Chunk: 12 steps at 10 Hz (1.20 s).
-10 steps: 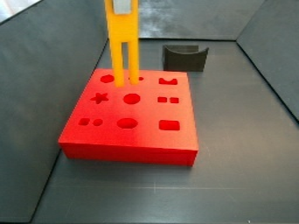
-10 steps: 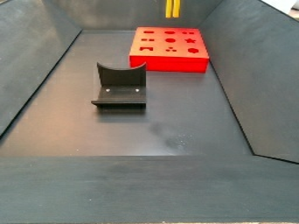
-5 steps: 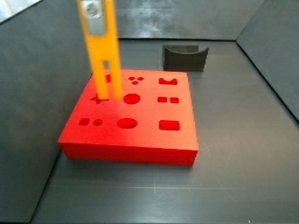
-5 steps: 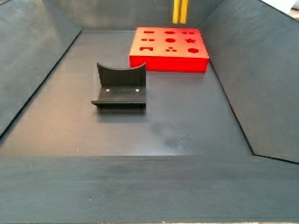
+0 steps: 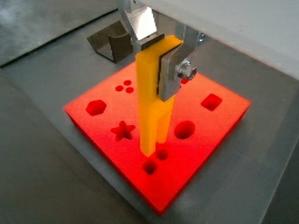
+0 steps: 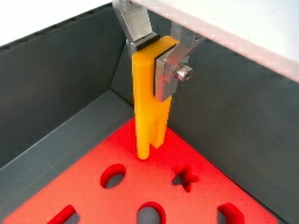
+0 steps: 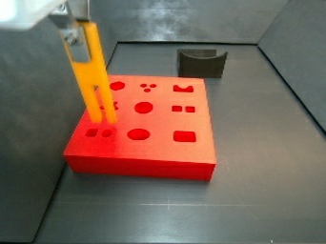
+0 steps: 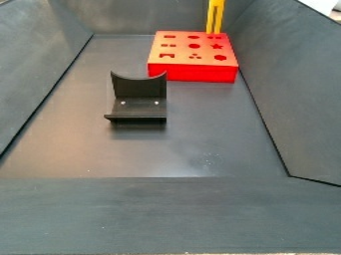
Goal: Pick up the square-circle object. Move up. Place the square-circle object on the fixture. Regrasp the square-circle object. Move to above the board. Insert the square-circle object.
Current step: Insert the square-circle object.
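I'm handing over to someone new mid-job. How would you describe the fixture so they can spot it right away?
Start from the big red board with shaped cutouts, over which the gripper holds the yellow square-circle object upright. The fixture stands apart from the board on the dark floor. It is the only small, almost black piece: an upright wall with a curved notch in its top, rising from a flat base plate.

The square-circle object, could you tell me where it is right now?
The gripper holds the square-circle object upright over the board, its lower end at the board's top face, far from the fixture.
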{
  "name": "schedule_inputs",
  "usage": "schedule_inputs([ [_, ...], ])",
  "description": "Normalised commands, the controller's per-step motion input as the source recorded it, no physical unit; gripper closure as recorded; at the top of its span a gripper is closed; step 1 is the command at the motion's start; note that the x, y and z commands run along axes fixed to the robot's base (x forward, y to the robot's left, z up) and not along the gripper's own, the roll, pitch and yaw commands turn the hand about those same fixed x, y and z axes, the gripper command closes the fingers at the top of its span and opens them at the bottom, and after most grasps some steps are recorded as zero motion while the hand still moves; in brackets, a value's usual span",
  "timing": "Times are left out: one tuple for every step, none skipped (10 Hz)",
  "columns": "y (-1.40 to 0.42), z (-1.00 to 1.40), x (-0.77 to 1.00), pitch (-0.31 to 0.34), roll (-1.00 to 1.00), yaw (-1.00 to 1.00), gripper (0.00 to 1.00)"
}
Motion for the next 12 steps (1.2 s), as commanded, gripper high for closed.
schedule_inputs([
  [0.0,-0.27,-0.15,-0.241,-0.16,0.02,1.0],
  [-0.01,-0.24,-0.16,-0.161,-0.15,0.05,1.0],
  [-0.06,-0.15,-0.17,-0.091,-0.15,0.0,1.0],
  [-0.12,-0.09,-0.18,0.0,-0.09,0.0,1.0],
  [-0.16,-0.05,-0.17,0.097,-0.06,-0.01,1.0],
  [-0.17,-0.01,-0.19,0.147,-0.05,-0.03,1.0],
  [-0.18,0.0,-0.18,0.187,-0.04,-0.03,1.0],
  [-0.15,-0.01,-0.19,0.171,-0.03,-0.03,1.0],
  [-0.05,-0.08,-0.17,0.104,0.0,-0.06,1.0],
  [0.0,-0.17,0.0,0.014,0.0,-0.01,1.0],
  [0.0,-0.33,0.04,0.0,0.0,0.0,1.0],
  [0.0,-0.46,0.07,-0.019,0.0,0.0,1.0],
])
